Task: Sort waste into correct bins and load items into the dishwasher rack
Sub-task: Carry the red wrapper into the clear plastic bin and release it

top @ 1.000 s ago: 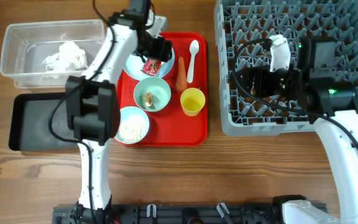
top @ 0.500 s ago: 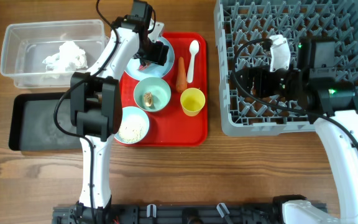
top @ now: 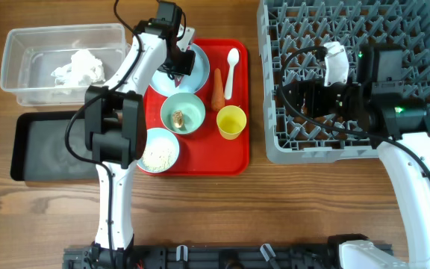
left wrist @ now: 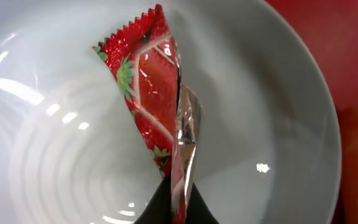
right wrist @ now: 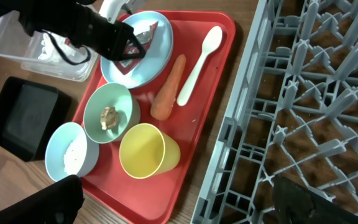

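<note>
- Overhead: the left gripper (top: 179, 66) is down over the light blue plate (top: 198, 60) at the far left corner of the red tray (top: 200, 161). Its grip cannot be told from here. The clear tub (top: 21, 45), with tissue (top: 77, 67) inside, and the black tray (top: 43, 149) both lie left of the red tray. The dishwasher rack (top: 349, 146) lies to its right.
- Left wrist: the dark fingertips (left wrist: 157, 211) are pinched on the lower end of the red wrapper (left wrist: 154, 93), which stands edge-on above the plate.
- Right wrist: the right gripper (right wrist: 176, 196) is spread wide and holds nothing, at the rack edge beside the red tray. The carrot (right wrist: 166, 87) and spoon (right wrist: 197, 65) lie on the red tray.
- Risk: the hold is on a thin foil edge only, so the wrapper could slip out during the carry left of the red tray. It might then fall short of a bin or into the wrong one.
- Markings: strawberry print on the wrapper; no legible wording or brand.
</note>
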Motion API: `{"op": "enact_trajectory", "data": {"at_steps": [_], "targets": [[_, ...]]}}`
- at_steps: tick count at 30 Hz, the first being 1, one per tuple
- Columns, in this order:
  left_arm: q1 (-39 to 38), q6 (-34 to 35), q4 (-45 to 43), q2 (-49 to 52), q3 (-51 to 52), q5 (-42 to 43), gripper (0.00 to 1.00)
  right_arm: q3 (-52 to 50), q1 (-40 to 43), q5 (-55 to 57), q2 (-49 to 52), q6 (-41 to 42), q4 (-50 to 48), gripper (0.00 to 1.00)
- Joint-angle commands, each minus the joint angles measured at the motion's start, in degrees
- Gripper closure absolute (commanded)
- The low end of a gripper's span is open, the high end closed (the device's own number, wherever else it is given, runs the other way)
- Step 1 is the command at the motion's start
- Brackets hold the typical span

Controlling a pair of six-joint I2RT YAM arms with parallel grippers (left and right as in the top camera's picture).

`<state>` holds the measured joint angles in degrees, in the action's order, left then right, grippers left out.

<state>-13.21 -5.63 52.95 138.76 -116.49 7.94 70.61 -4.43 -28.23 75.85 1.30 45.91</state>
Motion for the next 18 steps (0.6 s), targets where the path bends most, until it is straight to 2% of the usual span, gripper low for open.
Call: {"op": "enact_trajectory", "data": {"at_steps": [1,5,11,12,13,14,16,18], "targets": [[1.42,5.20,1.68,-9.29,-2.69,-3.23,0.96,1.05,-0.22,0.42,0.57,0.22,-0.04,0.00],[7.02,11.80,4.37,-17.14,-2.69,-12.24,0.96,1.05,-0.22,0.61,0.57,0.22,-0.02,0.00],[16.94,19.78,8.20,-14.86,-2.60,-12.52,0.96,1.05,-0.22,1.27,0.57,0.26,0.00,0.00],[18.21,20.74,8.24,-13.97,-2.60,-12.31,0.88,1.05,-0.22,1.31,0.57,0.22,-0.02,0.00],[19.19,21.35,8.48,-13.14,-2.60,-10.99,0.73,1.05,-0.22,1.49,0.57,0.20,-0.02,0.00],[19.87,21.33,8.98,-12.37,-2.56,-8.83,0.47,1.05,-0.22,1.49,0.57,0.20,0.00,0.00],[20.26,21.31,9.75,-11.45,-2.56,-7.54,0.16,1.05,-0.22,1.49,0.57,0.22,0.00,0.00],[20.20,21.27,9.07,-11.34,-2.58,-7.58,0.02,1.05,-0.22,1.49,0.57,0.22,0.00,0.00]]}}
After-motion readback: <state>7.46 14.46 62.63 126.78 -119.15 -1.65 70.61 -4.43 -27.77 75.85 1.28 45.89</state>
